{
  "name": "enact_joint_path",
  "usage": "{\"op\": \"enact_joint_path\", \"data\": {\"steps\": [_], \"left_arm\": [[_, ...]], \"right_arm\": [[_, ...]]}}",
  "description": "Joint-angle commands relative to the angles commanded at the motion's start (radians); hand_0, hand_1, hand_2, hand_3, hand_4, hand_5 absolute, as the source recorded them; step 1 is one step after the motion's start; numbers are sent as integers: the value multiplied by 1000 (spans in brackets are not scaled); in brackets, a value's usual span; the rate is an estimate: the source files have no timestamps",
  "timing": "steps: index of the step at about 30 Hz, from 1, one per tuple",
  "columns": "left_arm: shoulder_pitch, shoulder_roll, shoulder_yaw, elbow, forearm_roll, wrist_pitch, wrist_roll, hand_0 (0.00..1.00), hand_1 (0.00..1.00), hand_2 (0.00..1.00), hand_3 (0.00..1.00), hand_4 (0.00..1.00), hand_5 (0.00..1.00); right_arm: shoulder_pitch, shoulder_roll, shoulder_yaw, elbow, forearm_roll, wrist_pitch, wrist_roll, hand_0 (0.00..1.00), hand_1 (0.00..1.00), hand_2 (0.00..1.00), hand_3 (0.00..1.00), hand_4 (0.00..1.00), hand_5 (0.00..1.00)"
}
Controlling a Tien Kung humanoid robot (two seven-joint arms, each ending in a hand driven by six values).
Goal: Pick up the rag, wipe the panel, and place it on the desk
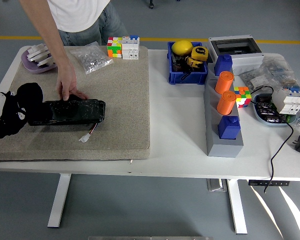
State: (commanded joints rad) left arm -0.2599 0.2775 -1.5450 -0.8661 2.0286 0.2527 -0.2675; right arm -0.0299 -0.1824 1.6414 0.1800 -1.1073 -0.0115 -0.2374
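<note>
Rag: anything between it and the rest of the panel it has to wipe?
Yes. The person's hand rests on the panel's far edge near its middle, right beside the rag in the left robot hand. The panel's right part looks clear.

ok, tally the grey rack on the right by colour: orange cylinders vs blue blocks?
Orange cylinders: 2, upper and lower
Blue blocks: 2, far and near
Total: 4 on the grey rack
</note>
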Motion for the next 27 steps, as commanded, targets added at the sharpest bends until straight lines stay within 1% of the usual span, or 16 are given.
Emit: {"op": "enact_joint_path", "data": {"steps": [5, 8, 14, 17, 19, 24, 27], "left_arm": [[1, -7, 30, -25, -10, 0, 2, 308, 229, 502, 361, 2, 2], [3, -18, 63, -46, -14, 1, 5, 308, 229, 502, 361, 2, 2], [3, -49, 134, -89, -22, 1, 11, 308, 229, 500, 359, 2, 2], [-1, -57, 167, -97, -26, -1, 11, 308, 229, 500, 360, 2, 2], [-5, -61, 192, -99, -33, -1, 12, 308, 229, 500, 360, 2, 2], [-17, -62, 260, -113, -40, -3, 16, 309, 230, 500, 361, 2, 2], [-23, -69, 297, -124, -46, -3, 19, 309, 230, 500, 361, 2, 2]], "right_arm": [[0, 0, 4, 0, -2, 0, 0, 796, 648, 691, 642, 998, 546], [-1, -1, 9, 0, -5, 0, 1, 796, 648, 691, 642, 998, 546], [0, -2, 9, 0, -5, 0, 1, 796, 648, 692, 643, 998, 547], [1, -3, 11, 0, -6, 0, 1, 796, 648, 692, 644, 998, 550], [3, -3, 14, 0, -9, 0, 2, 796, 648, 692, 644, 998, 550], [3, -4, 14, 0, -9, 0, 1, 795, 647, 693, 644, 998, 552], [3, -5, 11, 0, -8, 1, 0, 795, 647, 693, 644, 998, 552]]}}
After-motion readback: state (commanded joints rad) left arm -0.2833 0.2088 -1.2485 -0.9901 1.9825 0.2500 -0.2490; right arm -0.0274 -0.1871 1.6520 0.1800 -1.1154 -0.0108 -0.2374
